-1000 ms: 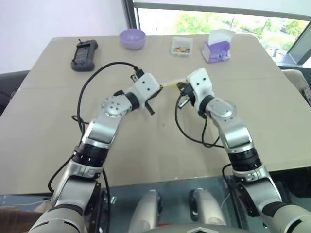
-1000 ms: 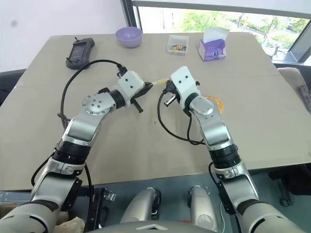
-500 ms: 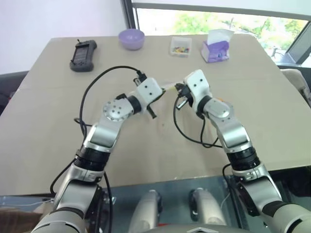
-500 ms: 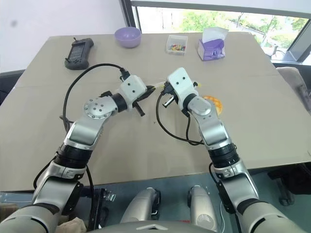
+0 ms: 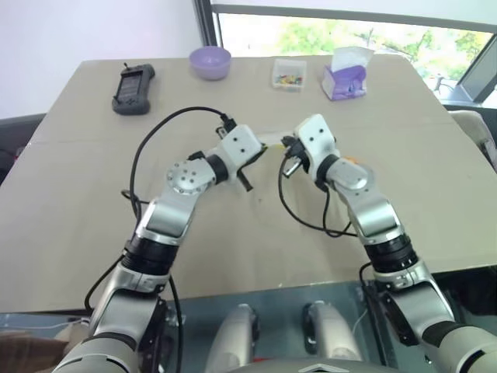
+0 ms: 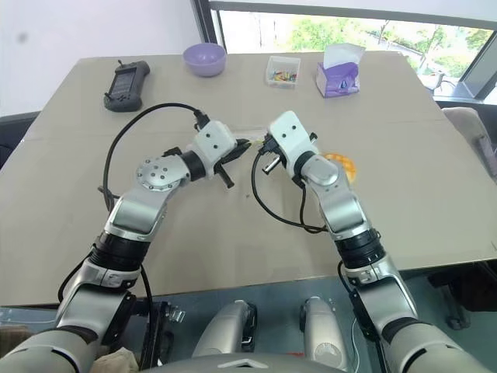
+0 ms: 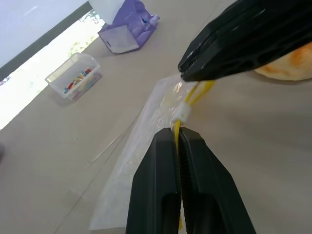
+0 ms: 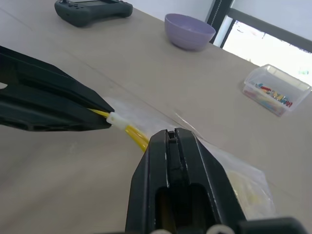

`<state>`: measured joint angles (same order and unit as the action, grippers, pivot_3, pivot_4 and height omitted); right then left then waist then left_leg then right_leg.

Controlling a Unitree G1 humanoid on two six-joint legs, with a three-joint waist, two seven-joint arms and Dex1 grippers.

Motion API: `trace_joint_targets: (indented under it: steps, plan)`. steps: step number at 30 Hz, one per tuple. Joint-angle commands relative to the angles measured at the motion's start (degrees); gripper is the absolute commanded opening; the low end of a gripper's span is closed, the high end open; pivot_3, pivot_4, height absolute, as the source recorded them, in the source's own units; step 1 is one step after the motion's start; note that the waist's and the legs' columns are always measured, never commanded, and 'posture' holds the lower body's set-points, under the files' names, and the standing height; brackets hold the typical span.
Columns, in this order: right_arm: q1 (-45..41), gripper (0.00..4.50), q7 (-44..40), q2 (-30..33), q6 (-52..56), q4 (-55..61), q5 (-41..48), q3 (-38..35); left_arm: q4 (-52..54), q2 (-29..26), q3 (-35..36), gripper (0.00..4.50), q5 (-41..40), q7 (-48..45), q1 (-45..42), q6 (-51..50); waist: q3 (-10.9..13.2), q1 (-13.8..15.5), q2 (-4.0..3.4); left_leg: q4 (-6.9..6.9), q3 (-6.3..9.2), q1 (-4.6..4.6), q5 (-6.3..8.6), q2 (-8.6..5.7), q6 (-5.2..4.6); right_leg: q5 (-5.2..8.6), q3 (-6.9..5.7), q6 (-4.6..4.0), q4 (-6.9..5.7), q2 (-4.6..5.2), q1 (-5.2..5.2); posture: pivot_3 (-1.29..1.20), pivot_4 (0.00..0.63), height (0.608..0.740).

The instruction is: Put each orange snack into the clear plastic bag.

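With both our left gripper (image 7: 178, 134) and right gripper (image 8: 171, 139) clamped on the bag (image 7: 141, 146) seal above the table (image 5: 78, 194), we judge we must open it, the snack (image 6: 342, 165) lying just right of it.

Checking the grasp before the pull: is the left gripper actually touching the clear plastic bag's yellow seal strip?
Touching. In the left wrist view the left gripper is shut on the yellow seal strip of the clear plastic bag; the strip runs between its fingertips.

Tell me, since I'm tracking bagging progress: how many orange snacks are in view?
1: a round yellow-orange criss-crossed snack lies on the table beside the right arm, partly hidden by it; more may be hidden.
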<state>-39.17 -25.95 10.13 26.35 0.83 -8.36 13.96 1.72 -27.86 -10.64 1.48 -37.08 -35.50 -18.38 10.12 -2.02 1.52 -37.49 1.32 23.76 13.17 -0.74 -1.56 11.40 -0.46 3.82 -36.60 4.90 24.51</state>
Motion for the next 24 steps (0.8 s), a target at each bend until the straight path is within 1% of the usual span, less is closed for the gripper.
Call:
trace_joint_targets:
  steps: [1,3,6,7,8,9,10,24]
  plan:
    - [-0.2,0.01,-1.7,2.1,-1.9,5.0,-0.3,1.0,2.1,-0.4,1.5,0.0,-0.5,-0.2,-1.1,0.1,0.0,0.0,0.0,0.0,0.0,0.0,0.0,0.0,0.0,0.0,0.0,0.0,0.0,0.0,0.0,0.0,0.15,0.74]
    - [-0.1,0.01,-2.4,3.2,-2.3,5.3,-0.4,1.3,2.2,-0.4,1.3,0.0,-0.3,-0.4,-1.0,0.4,0.0,0.0,0.0,0.0,0.0,0.0,0.0,0.0,0.0,0.0,0.0,0.0,0.0,0.0,0.0,0.0,0.15,0.74]
    - [-0.4,0.79,-2.4,4.3,-3.8,4.8,-1.3,2.0,2.4,-0.3,1.2,0.0,-0.2,-0.5,-1.0,0.5,0.0,0.0,0.0,0.0,0.0,0.0,0.0,0.0,0.0,0.0,0.0,0.0,0.0,0.0,0.0,0.0,0.15,0.74]
    - [-0.6,1.29,-1.8,4.6,-4.7,4.5,-2.1,2.3,2.4,-0.3,1.1,0.0,-0.2,-0.5,-1.0,0.5,0.0,0.0,0.0,0.0,0.0,0.0,0.0,0.0,0.0,0.0,0.0,0.0,0.0,0.0,0.0,0.0,0.15,0.74]
    - [-0.8,1.62,-1.1,5.0,-5.8,4.0,-3.2,2.9,2.5,-0.3,1.1,0.0,-0.1,-0.6,-1.0,0.6,0.0,0.0,0.0,0.0,0.0,0.0,0.0,0.0,0.0,0.0,0.0,0.0,0.0,0.0,0.0,0.0,0.15,0.74]
    - [-1.0,2.19,-0.7,5.3,-6.6,3.6,-4.0,3.3,2.6,-0.3,1.1,0.0,-0.1,-0.6,-1.0,0.7,0.0,0.0,0.0,0.0,0.0,0.0,0.0,0.0,0.0,0.0,0.0,0.0,0.0,0.0,0.0,0.0,0.15,0.74]
    - [-1.2,2.52,-0.6,5.5,-7.2,3.1,-4.6,3.6,2.6,-0.4,1.1,0.0,0.0,-0.6,-1.0,0.7,0.0,0.0,0.0,0.0,0.0,0.0,0.0,0.0,0.0,0.0,0.0,0.0,0.0,0.0,0.0,0.0,0.15,0.74]
    - [-1.9,2.52,0.1,5.2,-9.3,0.4,-6.9,3.1,3.8,-1.5,-0.2,0.0,2.1,-0.9,1.0,3.9,0.0,0.0,0.0,0.0,-0.01,0.0,0.0,0.0,0.0,0.0,0.01,0.0,0.01,0.0,0.0,0.0,0.15,0.74]
